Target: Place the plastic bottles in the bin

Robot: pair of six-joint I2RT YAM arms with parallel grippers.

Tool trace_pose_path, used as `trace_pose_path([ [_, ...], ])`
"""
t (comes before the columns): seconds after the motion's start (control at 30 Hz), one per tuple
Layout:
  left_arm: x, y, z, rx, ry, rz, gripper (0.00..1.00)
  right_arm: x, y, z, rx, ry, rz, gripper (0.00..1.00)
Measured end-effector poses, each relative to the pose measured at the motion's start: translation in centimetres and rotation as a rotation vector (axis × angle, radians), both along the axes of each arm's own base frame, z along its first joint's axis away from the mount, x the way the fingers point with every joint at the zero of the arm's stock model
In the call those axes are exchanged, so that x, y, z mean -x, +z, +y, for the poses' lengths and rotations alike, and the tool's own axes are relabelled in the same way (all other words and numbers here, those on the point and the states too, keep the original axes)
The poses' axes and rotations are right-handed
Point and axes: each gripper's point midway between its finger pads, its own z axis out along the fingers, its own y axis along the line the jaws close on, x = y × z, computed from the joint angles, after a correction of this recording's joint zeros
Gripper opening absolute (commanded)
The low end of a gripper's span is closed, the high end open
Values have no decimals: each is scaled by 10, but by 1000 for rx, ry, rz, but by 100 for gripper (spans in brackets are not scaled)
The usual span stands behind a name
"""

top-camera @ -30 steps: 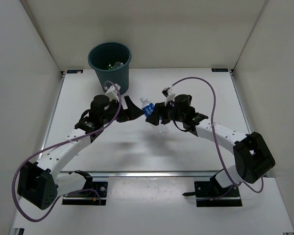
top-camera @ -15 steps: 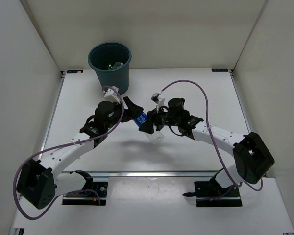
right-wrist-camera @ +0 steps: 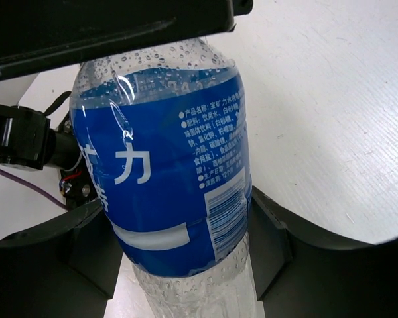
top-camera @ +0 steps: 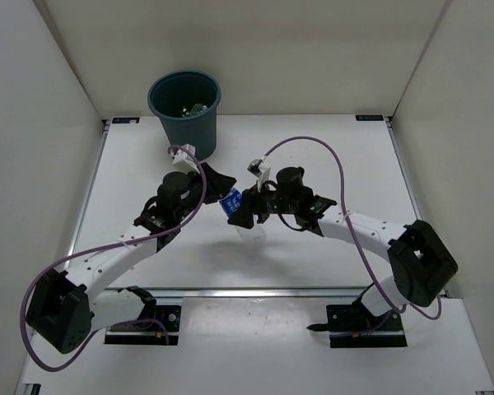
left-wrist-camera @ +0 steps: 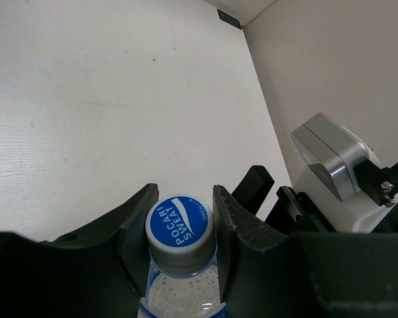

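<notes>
One bin: the dark teal round plastic bucket (top-camera: pixel 189 132) stands at the back edge of the white table (top-camera: pixel 337 156), left of centre, close to the left gripper; small bottles lie inside, too small to tell apart.
Risk, double hold: the left gripper (left-wrist-camera: pixel 183 205) and right gripper (right-wrist-camera: pixel 179 242) are both on the same clear plastic bottle with a blue label (right-wrist-camera: pixel 166 165), which sits tilted between them near the table's middle. If one arm pulls away while the other is clamped, I judge the bottle could be twisted, crushed or wrenched loose.
Risk, release: a neck-only hold may let the body swing once the other side lets go, so it could drop short of the bin.
Right fingers (right-wrist-camera: pixel 272 238): clamped on the body at the label's lower edge, one each side.
Left fingers (left-wrist-camera: pixel 136 232): closed tight on the neck, flanking the cap.
Blue cap (left-wrist-camera: pixel 180 224): screwed on, facing the left wrist camera.
</notes>
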Motion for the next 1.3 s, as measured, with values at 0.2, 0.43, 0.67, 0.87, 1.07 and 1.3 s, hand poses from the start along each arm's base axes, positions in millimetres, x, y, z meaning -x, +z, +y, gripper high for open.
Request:
trace_pose_path([
  [0.2, -11, 4, 12, -42, 40, -17, 0, -12, 8, -4, -20, -36, 2, 99],
  [0.43, -73, 71, 64, -136, 239, -143, 0, -45, 23, -43, -19, -170, -6, 100],
  [0.67, -130, 225, 113, -173, 522, -458, 0, -67, 51, -121, 15, -420, -85, 99],
  [0.87, -200, 293, 147, -216, 771, -579, 0, -66, 20, -163, 135, -561, -2, 99],
  [1.07, -306, 223, 187, -347, 919, -452, 58, -51, 13, -190, 188, -641, 34, 99],
  [1.3, -323, 139, 199, -504, 883, -250, 98, -47, 18, -224, 211, -770, 41, 99],
])
